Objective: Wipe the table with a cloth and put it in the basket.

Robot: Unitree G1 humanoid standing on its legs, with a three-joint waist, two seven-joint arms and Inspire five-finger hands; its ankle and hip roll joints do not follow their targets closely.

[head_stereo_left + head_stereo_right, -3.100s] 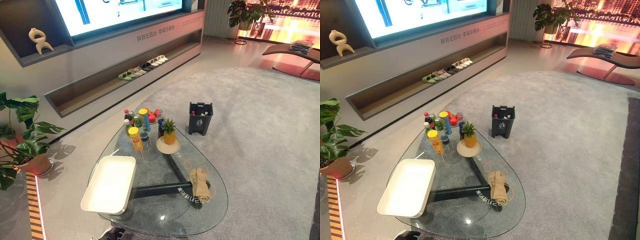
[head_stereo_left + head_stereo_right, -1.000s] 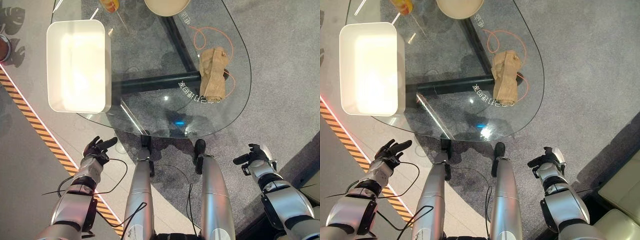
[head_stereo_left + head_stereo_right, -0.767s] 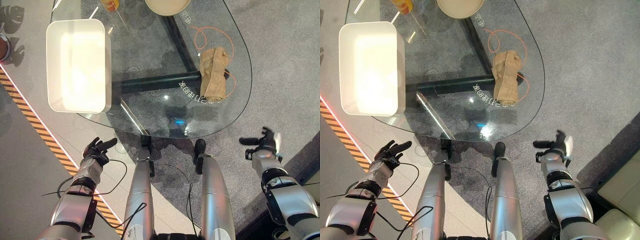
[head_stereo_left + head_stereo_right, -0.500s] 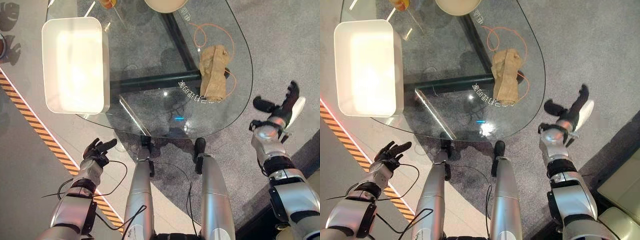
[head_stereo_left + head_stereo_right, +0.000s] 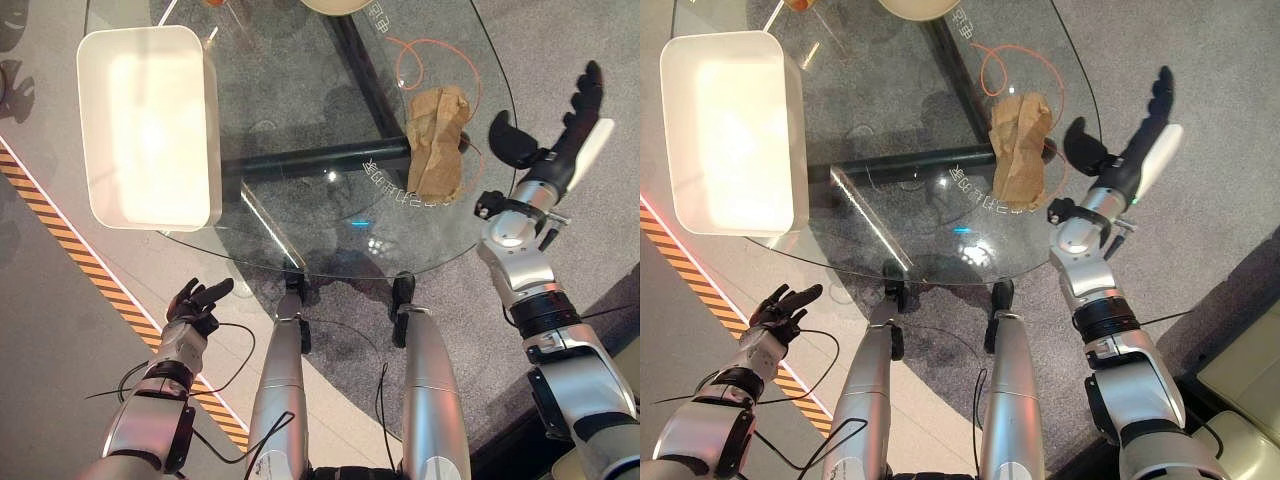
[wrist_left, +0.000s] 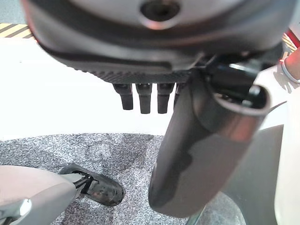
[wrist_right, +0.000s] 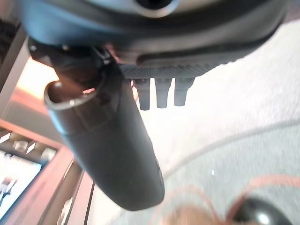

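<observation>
A tan cloth [image 5: 438,142] lies crumpled on the right part of the glass table [image 5: 300,200], inside a loop of orange cord [image 5: 420,60]. My right hand [image 5: 560,140] is raised just right of the table's edge, beside the cloth, with fingers straight, thumb spread and nothing in it. Low at the near left, over the floor, my left hand [image 5: 195,300] hangs with relaxed fingers and holds nothing. The white basket [image 5: 145,120], a shallow rectangular tub, sits on the table's left part with nothing inside.
A round plate [image 5: 335,5] and a bottle [image 5: 795,5] stand at the table's far edge. Grey carpet [image 5: 570,40] spreads right of the table. A yellow and black striped strip [image 5: 70,250] crosses the floor at the left.
My right hand has moved over to the table's right edge, with fingers stretched out. The left hand has lowered. The camera has tipped from the room down onto the table.
</observation>
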